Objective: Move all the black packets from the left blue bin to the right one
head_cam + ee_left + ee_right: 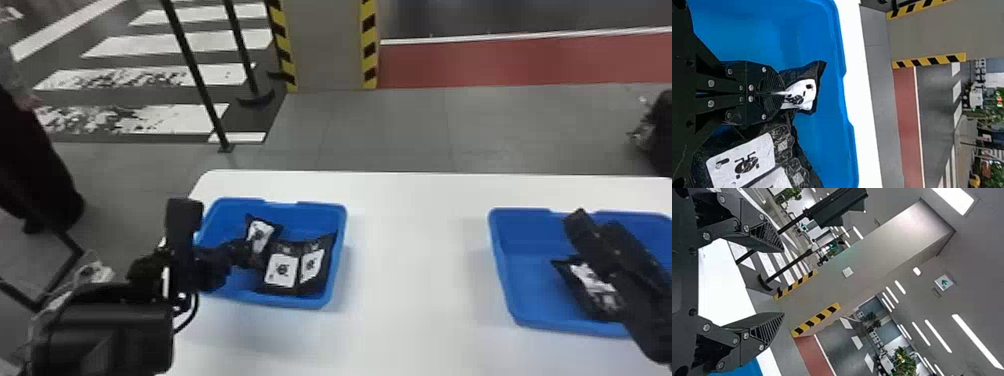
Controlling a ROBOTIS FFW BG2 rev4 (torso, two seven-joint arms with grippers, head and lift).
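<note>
Head view: left tool (250,254) down in left blue bin (270,301), closed on a black packet (261,233); left wrist view shows fingers together on it, white label sticking out past the tips. Two more black packets (282,271) lie side by side next to it, same bin. Right tool (596,228) wide, nothing between its fingers, above right blue bin (517,300). That bin holds what looks like one black packet (587,287), partly hidden by the arm. Both bins on white worktop (415,250).
</note>
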